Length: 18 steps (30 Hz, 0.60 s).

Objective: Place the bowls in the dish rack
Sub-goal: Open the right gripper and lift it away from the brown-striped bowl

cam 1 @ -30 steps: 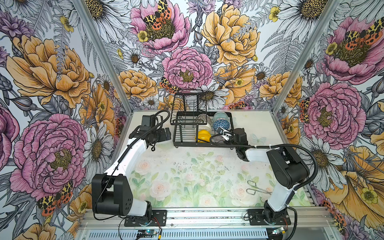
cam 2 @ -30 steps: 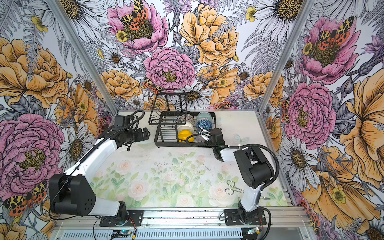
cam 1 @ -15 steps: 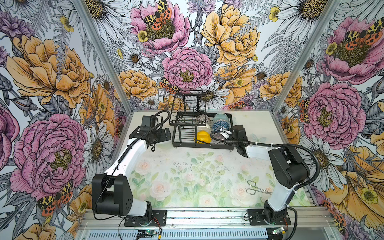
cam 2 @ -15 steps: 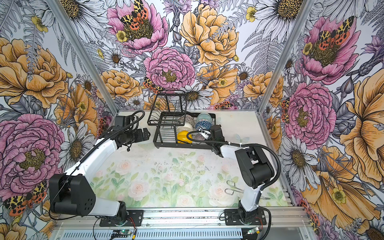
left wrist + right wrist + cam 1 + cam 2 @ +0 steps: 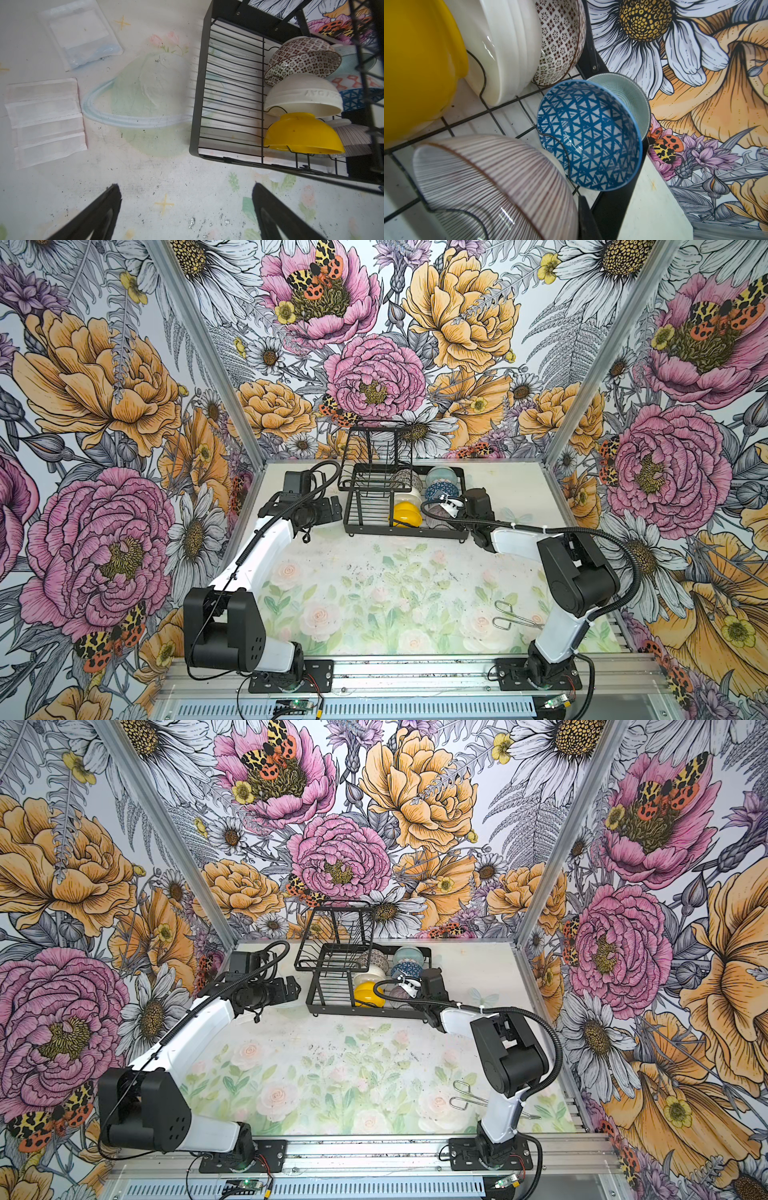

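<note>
The black wire dish rack stands at the back of the table. In it sit the mosaic bowl, cream bowl, yellow bowl, teal bowl and blue triangle bowl. The mauve lined bowl leans at the rack's front right. My right gripper is shut on its rim; one finger shows outside the bowl, the other is hidden. My left gripper hangs open and empty over the table, left of the rack.
Metal wire tongs lie on the mat at the front right, beside the right arm's base. The rack's raised upper basket stands over its left half. Flat white taped patches lie on the table left of the rack.
My right gripper has moved slightly farther back over the rack with the mauve bowl, then held still. The left arm has not moved.
</note>
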Motion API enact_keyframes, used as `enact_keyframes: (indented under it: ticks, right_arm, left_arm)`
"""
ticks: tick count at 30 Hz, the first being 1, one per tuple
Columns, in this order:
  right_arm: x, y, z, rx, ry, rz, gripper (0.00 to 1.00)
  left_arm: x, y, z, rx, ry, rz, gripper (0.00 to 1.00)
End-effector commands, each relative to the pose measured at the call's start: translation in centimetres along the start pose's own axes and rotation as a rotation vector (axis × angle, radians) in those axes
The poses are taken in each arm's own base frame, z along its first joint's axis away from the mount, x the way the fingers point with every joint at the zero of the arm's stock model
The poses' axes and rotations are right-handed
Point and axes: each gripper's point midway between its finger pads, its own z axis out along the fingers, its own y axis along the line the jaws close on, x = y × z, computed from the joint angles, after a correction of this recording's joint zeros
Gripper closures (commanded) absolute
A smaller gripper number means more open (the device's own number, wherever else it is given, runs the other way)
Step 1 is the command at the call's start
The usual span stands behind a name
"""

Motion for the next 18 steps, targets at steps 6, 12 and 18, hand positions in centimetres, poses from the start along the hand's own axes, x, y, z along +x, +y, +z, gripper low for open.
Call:
enact_keyframes:
  ticks: [6, 12, 18]
  right_arm:
    - [-3.15, 0.1, -0.71, -0.023, -0.081, 0.022, 0.87]
    - [-3.51, 0.11, -0.75, -0.022, -0.085, 0.019, 0.78]
    - [-3.53, 0.11, -0.72, -0.022, -0.083, 0.019, 0.76]
  left_arm:
    - [-0.32, -0.15, -0.21, 0.026, -0.025, -0.014, 0.01]
    - [-0.27, -0.11, -0.19, 0.025, -0.024, -0.014, 0.01]
    - [-0.27, -0.14, -0.13, 0.027, -0.023, -0.016, 0.01]
